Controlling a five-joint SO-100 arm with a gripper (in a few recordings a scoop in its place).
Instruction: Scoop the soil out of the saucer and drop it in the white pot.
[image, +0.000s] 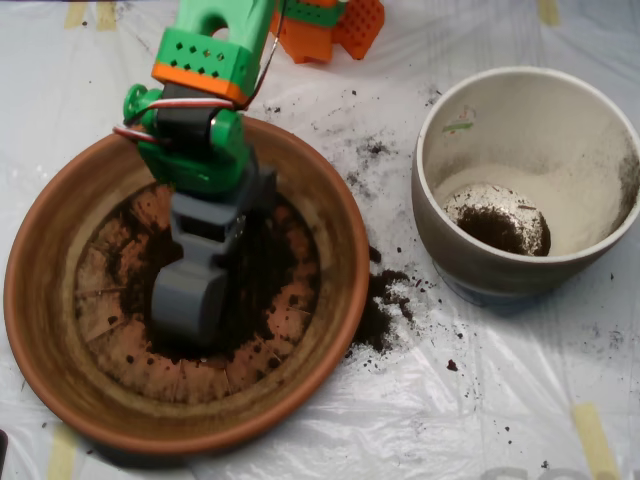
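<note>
The terracotta saucer (40, 330) fills the left half of the overhead view. Dark soil (270, 270) lies across the middle of its ridged base, thinner toward the edges. My grey scoop gripper (190, 305) is down inside the saucer, left of centre, resting in the soil, with the green arm reaching in from the top. The white pot (425, 200) stands to the right, apart from the saucer. A small heap of soil (500, 228) sits on its dusty bottom.
Spilled soil (380, 310) lies on the white plastic sheet between saucer and pot, with crumbs scattered further up. Orange parts (330, 30) sit at the top edge beside the arm's base. Yellow tape strips (590, 440) hold the sheet down.
</note>
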